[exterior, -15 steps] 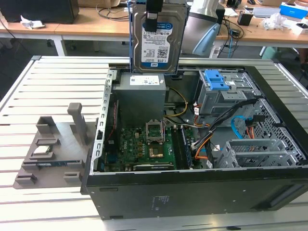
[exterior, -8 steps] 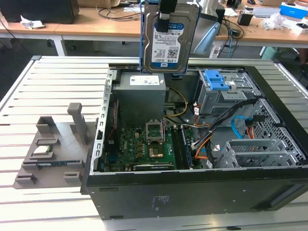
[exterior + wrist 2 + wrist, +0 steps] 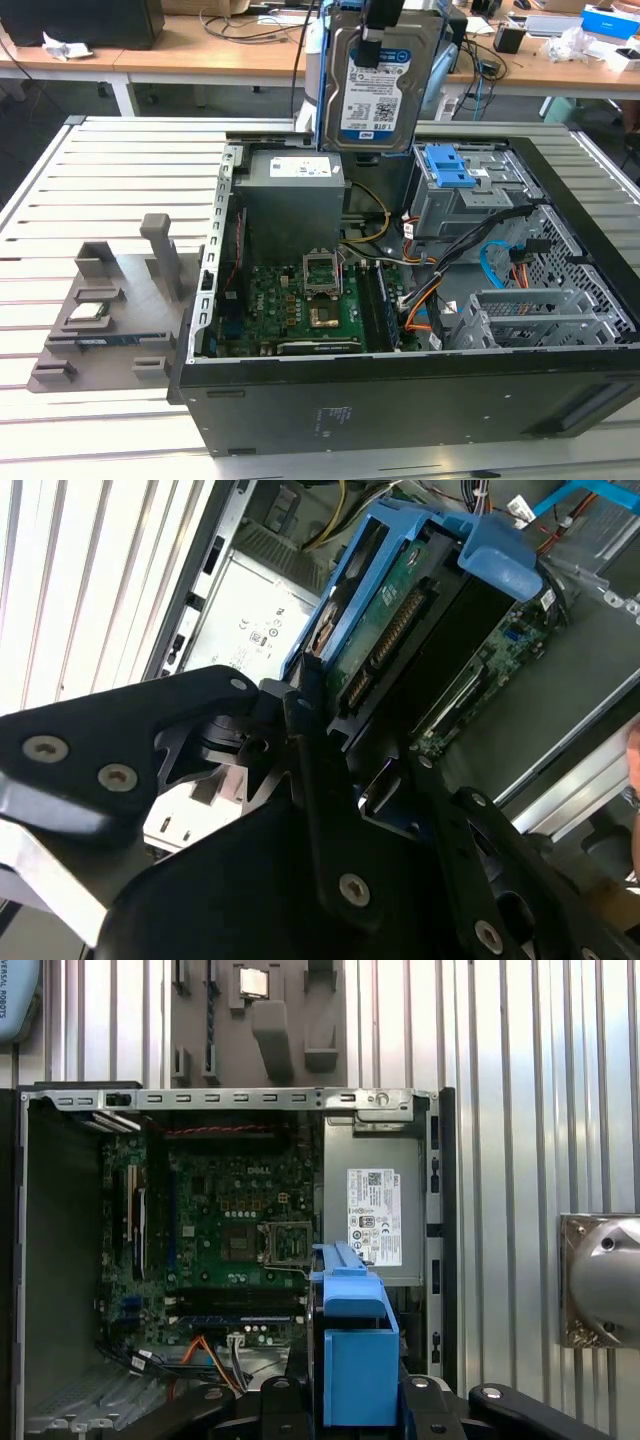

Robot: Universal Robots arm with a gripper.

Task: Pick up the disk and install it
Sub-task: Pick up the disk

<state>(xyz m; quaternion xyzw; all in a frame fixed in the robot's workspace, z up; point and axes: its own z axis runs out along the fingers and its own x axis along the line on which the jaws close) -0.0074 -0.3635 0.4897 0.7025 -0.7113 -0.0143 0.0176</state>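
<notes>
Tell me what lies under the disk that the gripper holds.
The open computer case: its grey power supply and motherboard. In the first wrist view the disk covers the spot right beneath it.
</notes>
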